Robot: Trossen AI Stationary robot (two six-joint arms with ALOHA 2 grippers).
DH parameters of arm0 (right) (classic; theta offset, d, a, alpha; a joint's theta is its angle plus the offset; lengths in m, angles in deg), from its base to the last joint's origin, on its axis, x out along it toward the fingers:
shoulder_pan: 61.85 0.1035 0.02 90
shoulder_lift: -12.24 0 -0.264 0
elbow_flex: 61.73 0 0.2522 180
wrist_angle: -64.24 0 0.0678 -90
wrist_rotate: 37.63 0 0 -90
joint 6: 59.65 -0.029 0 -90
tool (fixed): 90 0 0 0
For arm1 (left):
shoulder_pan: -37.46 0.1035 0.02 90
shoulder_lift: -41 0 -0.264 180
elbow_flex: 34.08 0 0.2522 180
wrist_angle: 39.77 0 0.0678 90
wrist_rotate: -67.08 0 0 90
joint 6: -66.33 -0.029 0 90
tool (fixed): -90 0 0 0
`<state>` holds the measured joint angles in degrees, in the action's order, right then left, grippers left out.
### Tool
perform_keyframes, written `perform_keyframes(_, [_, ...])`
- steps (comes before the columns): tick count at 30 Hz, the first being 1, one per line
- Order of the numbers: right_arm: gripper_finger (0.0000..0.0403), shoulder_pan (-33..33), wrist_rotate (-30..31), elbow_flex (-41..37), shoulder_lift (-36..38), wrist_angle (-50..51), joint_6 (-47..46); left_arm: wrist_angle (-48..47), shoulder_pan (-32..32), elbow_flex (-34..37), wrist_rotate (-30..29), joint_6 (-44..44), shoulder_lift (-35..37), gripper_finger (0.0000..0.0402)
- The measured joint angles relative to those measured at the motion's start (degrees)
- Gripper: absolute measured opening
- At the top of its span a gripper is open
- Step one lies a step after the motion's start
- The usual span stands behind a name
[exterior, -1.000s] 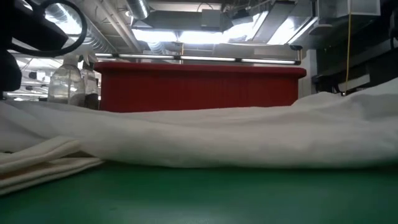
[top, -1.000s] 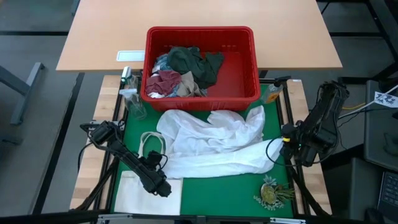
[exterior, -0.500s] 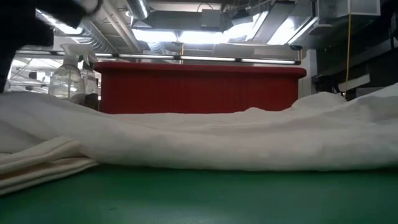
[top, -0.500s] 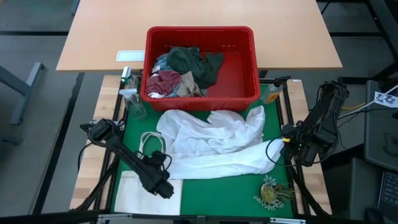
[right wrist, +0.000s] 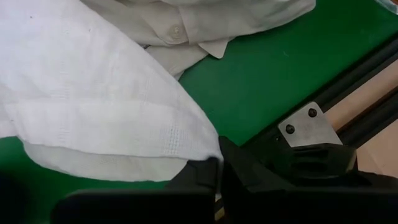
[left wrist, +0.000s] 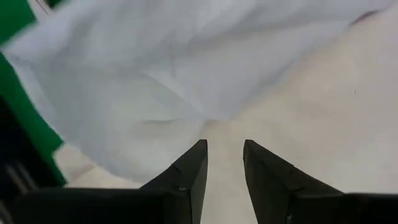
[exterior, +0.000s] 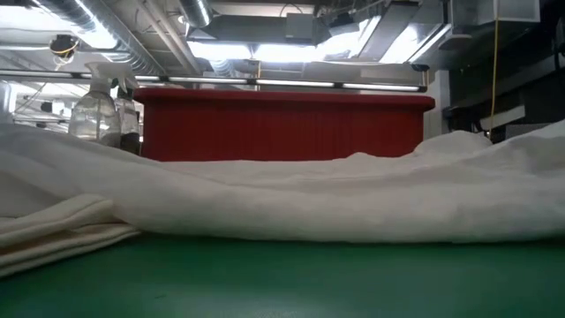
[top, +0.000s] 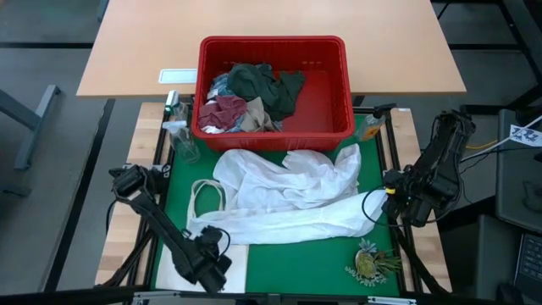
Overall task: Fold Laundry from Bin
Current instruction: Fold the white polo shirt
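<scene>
- No readable text, label, brand, number or sign in any view.
- White rectangular plate point(top: 178, 75) set in the wooden worktop point(top: 135, 51): blank as far as can be told.
- Spray bottles point(exterior: 95, 112) beside the bin point(top: 272, 91): no lettering legible.
- Black-and-white patterned card point(top: 526, 133) at the right edge of the high view: a pattern only, nothing to read.

One camera is looking straight down on the whole worktop point(top: 279, 254); another is peering level across it at the red bin point(exterior: 282, 124), which both are sharing. Each wrist camera is hovering close over white cloth point(left wrist: 186, 62).
</scene>
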<state>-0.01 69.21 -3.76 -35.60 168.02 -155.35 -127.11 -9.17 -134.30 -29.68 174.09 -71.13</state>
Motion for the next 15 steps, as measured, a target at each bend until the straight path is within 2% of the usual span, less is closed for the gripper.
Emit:
perform_keyframes(7, [0.0005,0.00,0.00,0.00,0.00,-0.01,0.02,1.30,-1.22,1.85,-3.75,4.85,0.00,0.0099])
perform_keyframes(15, [0.0005,0.00,-0.01,0.00,0.00,0.00,0.04,4.26,-1.01,4.93,-3.28,6.17,0.00,0.0099])
